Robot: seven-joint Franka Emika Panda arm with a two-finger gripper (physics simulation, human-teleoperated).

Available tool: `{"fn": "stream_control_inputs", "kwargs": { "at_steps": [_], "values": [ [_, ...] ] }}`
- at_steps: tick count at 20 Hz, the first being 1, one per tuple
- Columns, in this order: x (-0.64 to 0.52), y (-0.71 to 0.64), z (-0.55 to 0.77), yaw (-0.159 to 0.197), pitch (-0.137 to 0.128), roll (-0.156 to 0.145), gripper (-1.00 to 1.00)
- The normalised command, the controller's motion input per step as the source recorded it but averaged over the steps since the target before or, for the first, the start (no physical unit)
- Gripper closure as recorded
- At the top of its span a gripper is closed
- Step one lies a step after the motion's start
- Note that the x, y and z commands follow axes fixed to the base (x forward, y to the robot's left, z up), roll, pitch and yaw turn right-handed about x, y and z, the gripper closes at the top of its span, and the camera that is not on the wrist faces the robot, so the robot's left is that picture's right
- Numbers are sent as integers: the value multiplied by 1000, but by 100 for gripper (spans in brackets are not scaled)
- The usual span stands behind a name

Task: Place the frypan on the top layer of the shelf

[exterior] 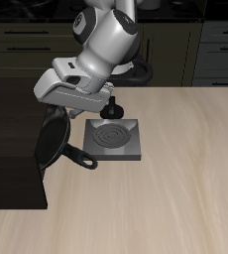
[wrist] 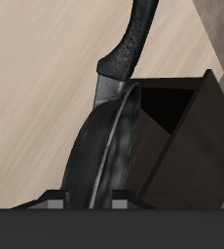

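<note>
Frypan (exterior: 55, 141): hanging on edge, nearly vertical, off the counter (exterior: 175, 169); rim uppermost under the jaws, long black handle (exterior: 78, 156) pointing down and toward the burner plate.
Frypan, wrist view (wrist: 102, 156): the round black pan is filling the middle of the frame edge-on, with its handle (wrist: 131, 44) running away over the pale counter (wrist: 36, 68).
Jaws: the gripper (exterior: 55, 111) is closing on the frypan's upper rim; the grey fingers (wrist: 52, 199) are showing at either side of the rim in the wrist view.
Shelf (exterior: 12, 149): large, almost black unit with a flat top; the pan is sitting just beside its edge, below the level of the top, not resting on it.
Shelf, wrist view (wrist: 187, 136): an open dark compartment is lying right beside the pan.
Burner plate (exterior: 115, 138): grey square with a spiral coil, lying flat on the counter beside the shelf.
Knob (exterior: 113, 107): small black piece standing at the burner plate's back edge.
Arm (exterior: 106, 45): reaching down from the back toward the shelf edge.
Background: dark cabinets (exterior: 27, 45) with drawer handles.
</note>
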Motion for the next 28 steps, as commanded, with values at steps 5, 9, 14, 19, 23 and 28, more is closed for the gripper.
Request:
{"fn": "stream_control_inputs", "kwargs": {
  "at_steps": [5, 9, 14, 19, 23, 28],
  "values": [
    [-5, -126, -67, 60, 21, -66, 100],
    [3, -52, -45, 50, 19, -36, 100],
    [15, -54, -148, 68, 36, -27, 100],
    [1, -197, -372, 37, 53, -30, 100],
    [-29, -309, -377, 43, 53, -54, 100],
    [-89, -583, -198, 25, 41, -95, 100]
  ]
}}
